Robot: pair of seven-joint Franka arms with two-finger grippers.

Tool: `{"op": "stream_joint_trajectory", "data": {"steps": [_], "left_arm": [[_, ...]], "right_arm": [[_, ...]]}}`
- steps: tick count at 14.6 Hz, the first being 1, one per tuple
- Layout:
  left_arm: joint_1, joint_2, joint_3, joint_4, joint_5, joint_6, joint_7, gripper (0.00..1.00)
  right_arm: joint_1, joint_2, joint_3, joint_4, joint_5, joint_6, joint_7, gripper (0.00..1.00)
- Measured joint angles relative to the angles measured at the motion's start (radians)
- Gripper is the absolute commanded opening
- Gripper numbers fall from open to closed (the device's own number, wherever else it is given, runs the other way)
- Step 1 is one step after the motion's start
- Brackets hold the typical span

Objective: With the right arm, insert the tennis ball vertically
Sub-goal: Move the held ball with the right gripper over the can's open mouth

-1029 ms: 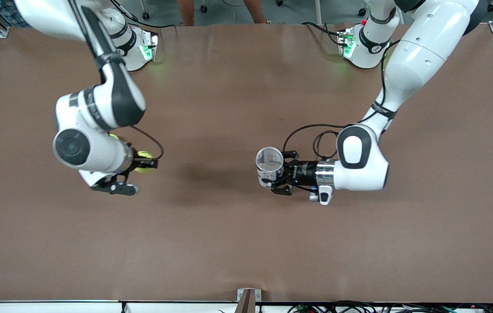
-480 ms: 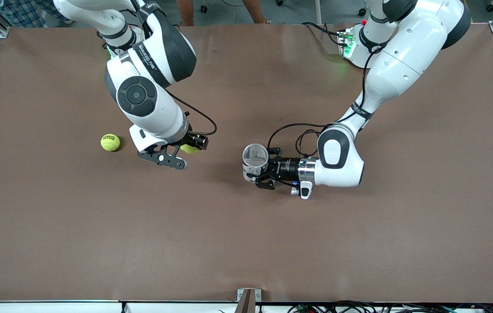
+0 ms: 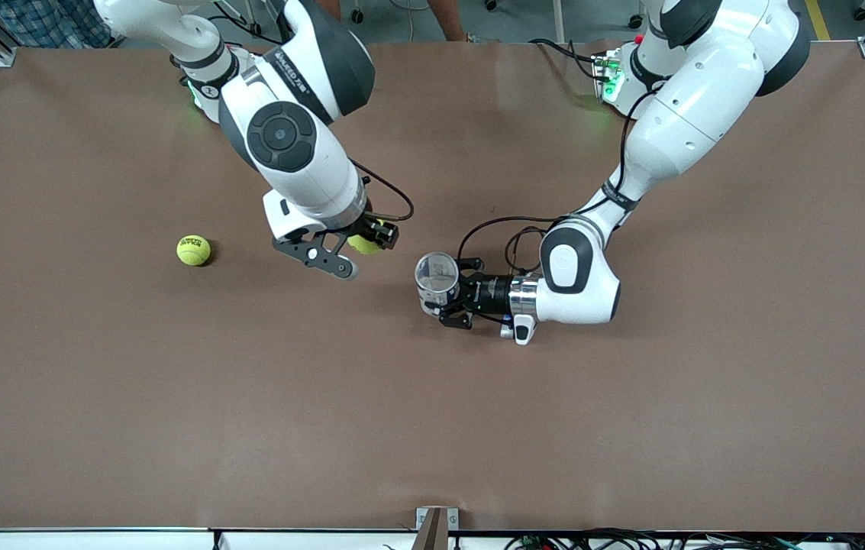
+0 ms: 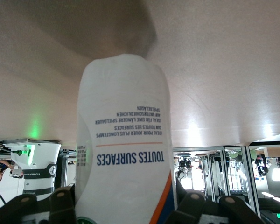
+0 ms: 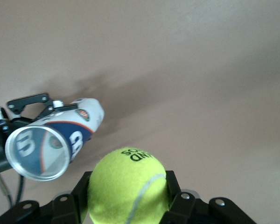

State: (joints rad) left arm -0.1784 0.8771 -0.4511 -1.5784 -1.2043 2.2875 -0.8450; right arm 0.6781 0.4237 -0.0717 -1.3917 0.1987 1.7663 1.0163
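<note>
1. Front view shows the brown table (image 3: pixel 630 428) as the largest thing; both grippers hang over its middle stretch, well apart from its edges.
2. Right arm (image 3: pixel 302 145) reaches in from its base, and its bulky wrist hides most of what the right gripper (image 3: pixel 366 243) carries.
3. Left arm (image 3: pixel 676 114) bends down to the left gripper (image 3: pixel 453 299), which is clamped tight on the ball can (image 3: pixel 436 281).
4. That ball can stands upright in the left gripper, its round open mouth facing up. The right wrist view shows its body (image 5: pixel 60 140) as white with blue and an orange stripe.
5. Right gripper's fingers are closed around a tennis ball (image 3: pixel 364 243), over bare table just beside the can, toward the right arm's end. Nothing lies in the gap between ball and can mouth.
6. Held tennis ball (image 5: pixel 129 186) is bright yellow-green felt with a pale seam and dark lettering on top.
7. A second tennis ball (image 3: pixel 193 250) lies loose on the table, well apart from the right gripper, toward the right arm's end.
</note>
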Motion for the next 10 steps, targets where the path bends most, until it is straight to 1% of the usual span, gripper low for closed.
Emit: {"op": "stream_joint_trajectory", "data": {"steps": [5,10], "left_arm": [[-0.013,0.01,0.0,0.001,0.0,0.013,-0.023,0.62],[-0.025,0.01,0.001,0.001,0.0,0.027,-0.039,0.62]], "right_arm": [[0.046,0.047,0.0,0.003,0.017,0.159,0.104,0.41],[0.055,0.087,-0.004,0.011,0.017,0.227,0.127,0.41]]}}
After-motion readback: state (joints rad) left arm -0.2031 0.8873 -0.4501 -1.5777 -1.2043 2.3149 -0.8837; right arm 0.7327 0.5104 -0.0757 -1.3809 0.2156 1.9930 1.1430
